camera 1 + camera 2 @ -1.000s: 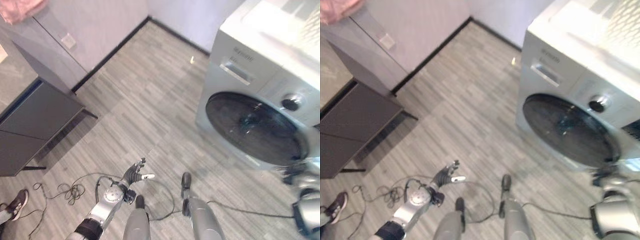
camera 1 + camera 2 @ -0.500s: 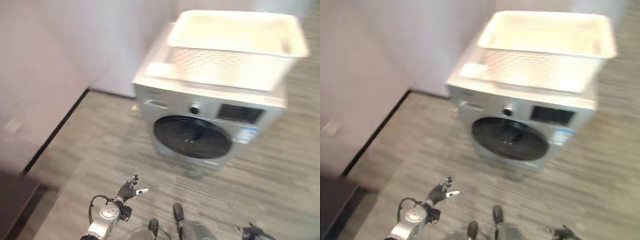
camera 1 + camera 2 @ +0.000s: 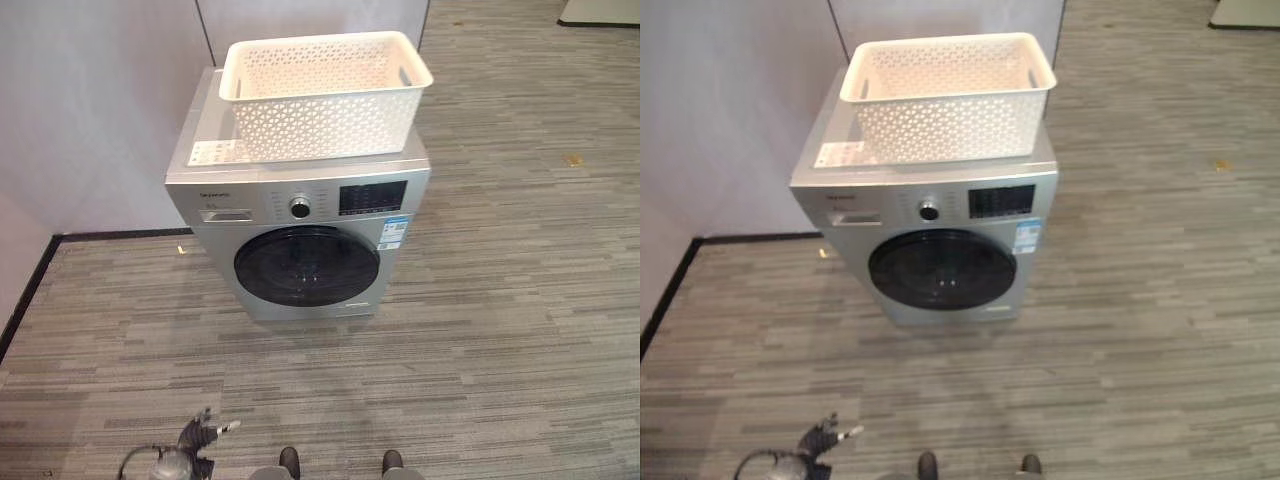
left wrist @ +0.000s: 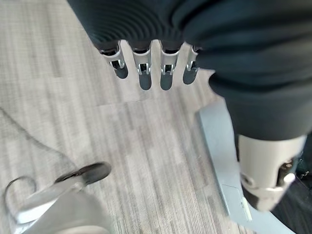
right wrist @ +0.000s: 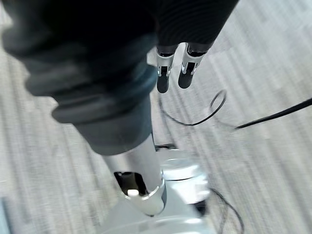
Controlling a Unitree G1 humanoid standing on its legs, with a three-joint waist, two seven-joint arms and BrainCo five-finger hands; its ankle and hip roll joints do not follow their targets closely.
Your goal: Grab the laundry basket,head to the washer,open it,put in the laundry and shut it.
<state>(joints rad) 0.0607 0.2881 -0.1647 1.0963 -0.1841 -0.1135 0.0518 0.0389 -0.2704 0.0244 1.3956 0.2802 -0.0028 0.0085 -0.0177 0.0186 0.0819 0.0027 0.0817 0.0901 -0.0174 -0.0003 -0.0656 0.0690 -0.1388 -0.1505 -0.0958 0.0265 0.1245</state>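
— On top of what does the basket sit, seen from the left eye?
— On top of the silver front-loading washing machine [image 3: 300,225], which stands against a pale grey wall [image 3: 90,110]. The white perforated plastic laundry basket [image 3: 322,95] rests on the washer's lid, toward its right side, and I can see no laundry in it. The washer's round dark glass door [image 3: 307,266] is closed.
— And the hands?
— The left hand [image 3: 198,436] shows low at the lower left, well apart from the washer, above the grey wood-look plank floor [image 3: 500,330]. Its fingers are spread loosely and hold nothing.
— Does the right eye add anything?
— Much the same scene. The basket's two slot handles show in its short ends, and a white sheet lies flat on the washer's lid just left of the basket. A small yellowish scrap [image 3: 1220,166] lies on the floor far to the right.
— What about the left wrist view?
— The left hand's fingers hang straight and relaxed in a row with the thumb apart, nothing between them. Past them lie the floor and a corner of the washer.
— And the right wrist view?
— The right hand [image 5: 174,73] has its fingers straight and its thumb apart, holding nothing, over the same plank floor.
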